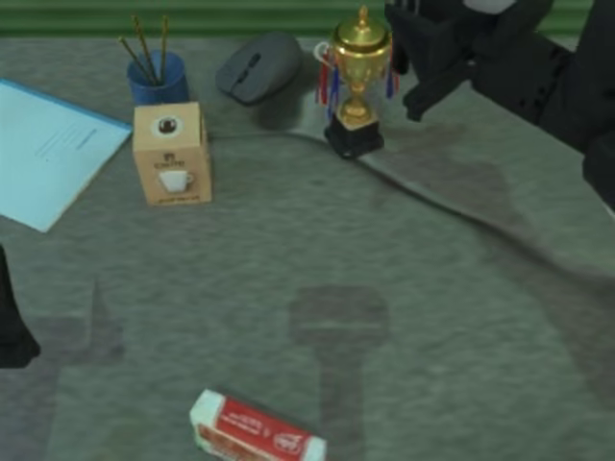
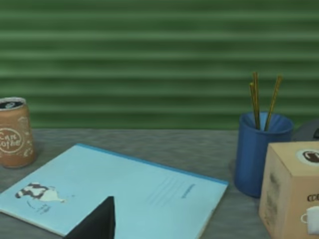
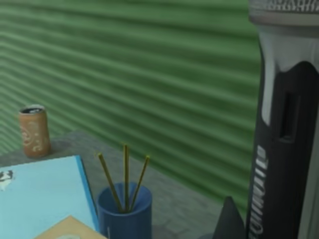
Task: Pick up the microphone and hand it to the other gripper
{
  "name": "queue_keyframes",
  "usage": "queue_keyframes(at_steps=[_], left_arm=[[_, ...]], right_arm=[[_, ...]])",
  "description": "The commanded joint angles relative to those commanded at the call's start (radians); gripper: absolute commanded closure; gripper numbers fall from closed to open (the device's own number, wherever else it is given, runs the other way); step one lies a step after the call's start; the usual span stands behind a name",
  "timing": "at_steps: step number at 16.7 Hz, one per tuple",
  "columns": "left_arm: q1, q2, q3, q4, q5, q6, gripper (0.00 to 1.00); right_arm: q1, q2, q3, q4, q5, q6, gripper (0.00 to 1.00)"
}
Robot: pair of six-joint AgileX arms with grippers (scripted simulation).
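The microphone [image 3: 286,149] stands upright close to the right wrist camera, with a black and grey handle and a silver mesh head at the top. My right gripper [image 3: 249,224] is shut on it; one dark fingertip [image 3: 229,219] shows beside the handle. In the top view this gripper [image 1: 432,67] is raised over the table's back right, beside the trophy, and the arm hides the microphone. My left gripper [image 1: 10,336] is parked at the left edge, open and holding nothing, with one fingertip [image 2: 97,224] over the notebook.
A gold trophy [image 1: 357,82], a grey mouse [image 1: 258,67], a blue pen cup [image 1: 159,79] and a coffee box [image 1: 171,154] line the back. A light-blue notebook [image 1: 43,154] lies at the left, a red-white box [image 1: 255,437] at the front, and a can [image 2: 15,132] beyond the notebook.
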Motion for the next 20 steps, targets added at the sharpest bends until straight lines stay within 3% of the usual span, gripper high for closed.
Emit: queue_keyframes(at_steps=[6,8,20], left_arm=[[0.000,0.000,0.000,0.000,0.000,0.000,0.00],[0.000,0.000,0.000,0.000,0.000,0.000,0.00],[-0.005,0.013,0.010,0.007,0.010,0.002,0.00]], right_arm=[[0.190,-0.139,-0.099,-0.004,0.183,0.002,1.00],[0.237,-0.175,-0.123,-0.004,0.227,0.003,1.00],[0.247,-0.184,-0.128,-0.004,0.236,0.003,1.00]])
